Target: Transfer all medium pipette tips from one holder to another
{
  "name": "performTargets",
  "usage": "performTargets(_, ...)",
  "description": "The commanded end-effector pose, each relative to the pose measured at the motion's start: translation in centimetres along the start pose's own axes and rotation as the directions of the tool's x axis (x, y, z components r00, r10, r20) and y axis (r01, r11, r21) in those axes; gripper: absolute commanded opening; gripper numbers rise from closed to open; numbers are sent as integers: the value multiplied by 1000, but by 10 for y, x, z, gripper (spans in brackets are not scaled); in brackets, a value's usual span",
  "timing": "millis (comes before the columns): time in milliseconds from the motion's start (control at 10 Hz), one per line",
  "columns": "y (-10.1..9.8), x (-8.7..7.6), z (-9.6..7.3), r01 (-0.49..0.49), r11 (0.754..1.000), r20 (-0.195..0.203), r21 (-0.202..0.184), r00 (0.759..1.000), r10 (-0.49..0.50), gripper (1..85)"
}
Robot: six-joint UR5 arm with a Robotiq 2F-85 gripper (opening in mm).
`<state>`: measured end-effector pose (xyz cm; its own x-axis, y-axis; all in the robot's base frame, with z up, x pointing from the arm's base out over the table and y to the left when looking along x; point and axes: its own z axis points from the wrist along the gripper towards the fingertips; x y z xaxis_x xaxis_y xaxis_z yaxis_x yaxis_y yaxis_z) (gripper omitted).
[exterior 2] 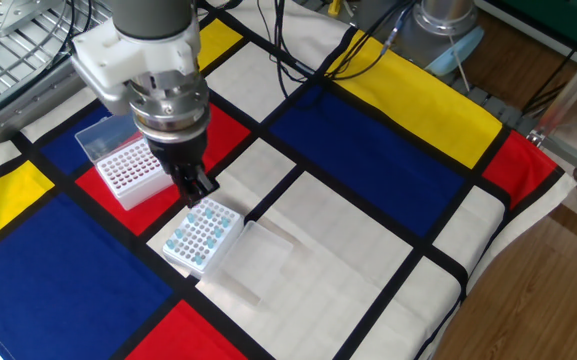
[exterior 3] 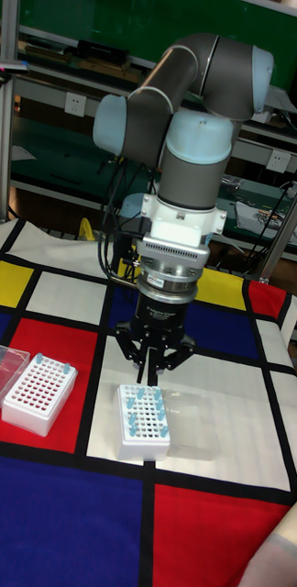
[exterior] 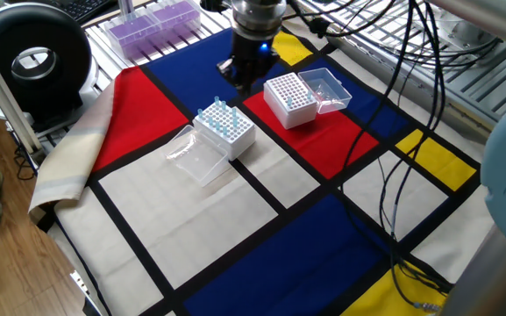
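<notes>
Two opposite overhead views, one frontal, share the cloth.

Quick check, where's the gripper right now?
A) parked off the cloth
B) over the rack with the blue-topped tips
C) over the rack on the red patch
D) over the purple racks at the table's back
B: in the tall fixed view the gripper hangs just above the back edge of the rack with the blue-topped tips, well clear of the other rack on the red patch.
</notes>
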<state>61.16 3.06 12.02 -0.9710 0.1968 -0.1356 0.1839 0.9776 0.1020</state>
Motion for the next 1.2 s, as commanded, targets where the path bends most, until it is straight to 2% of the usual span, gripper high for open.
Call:
performTargets(0,15,-2,12,-4,1000,25,-29,1000,5,223)
performTargets(500,10,1,26,5,999,44,-32,999,-4,220)
performTargets(800,-2,9,28,7,1000,49,-22,999,-6,220)
performTargets(1100,-5,15,31,7,999,62,-32,998,-5,237)
